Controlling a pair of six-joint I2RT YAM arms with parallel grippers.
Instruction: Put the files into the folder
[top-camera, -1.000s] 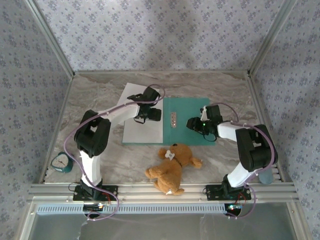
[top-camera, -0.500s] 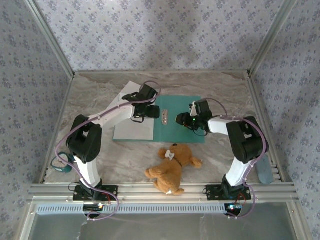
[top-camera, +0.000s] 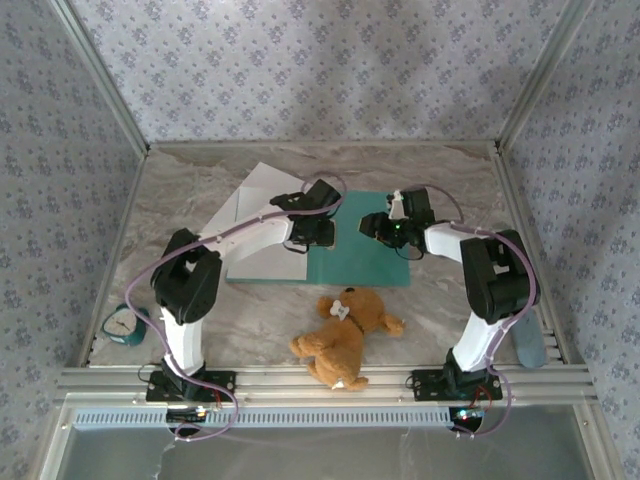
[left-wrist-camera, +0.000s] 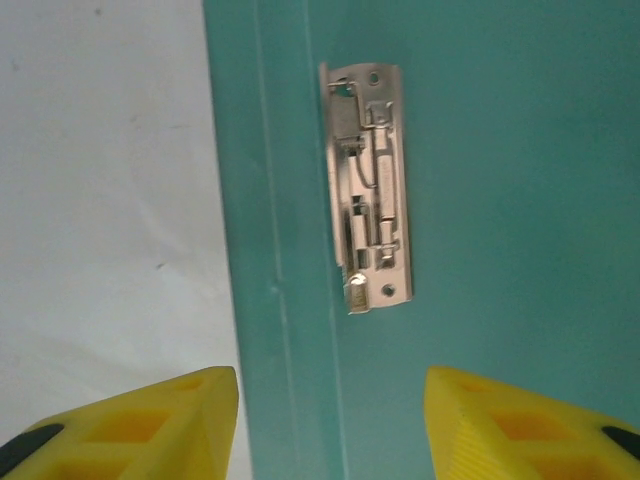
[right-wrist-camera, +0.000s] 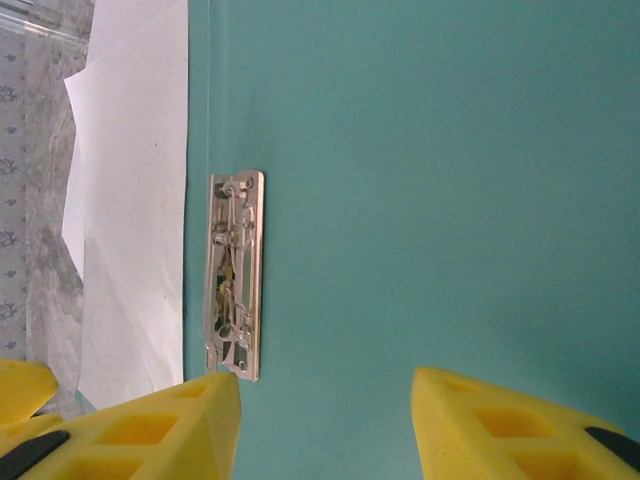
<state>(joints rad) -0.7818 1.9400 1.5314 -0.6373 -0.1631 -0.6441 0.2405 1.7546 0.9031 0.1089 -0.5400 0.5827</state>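
The teal folder (top-camera: 375, 262) lies open on the table, with its metal clip (left-wrist-camera: 367, 190) by the spine. One white file (top-camera: 262, 262) rests on its left half. A second file (top-camera: 250, 195) lies tilted behind, partly under the first. My left gripper (top-camera: 320, 235) hovers over the spine, its yellow fingers (left-wrist-camera: 150, 425) open and straddling the fold just below the clip. My right gripper (top-camera: 373, 230) hangs over the folder's bare right half (right-wrist-camera: 430, 200), open with nothing between its fingers (right-wrist-camera: 160, 430); the clip (right-wrist-camera: 236, 275) sits just beyond its left finger.
A brown teddy bear (top-camera: 345, 335) lies in front of the folder near the table's front edge. A small teal clock (top-camera: 125, 325) sits at the front left, a grey-blue object (top-camera: 530, 350) at the front right. Patterned walls close in three sides.
The folder with its sheet slid left. My left gripper moved right over the spine and its jaws narrowed. The right gripper shifted left and farther back over the right half.
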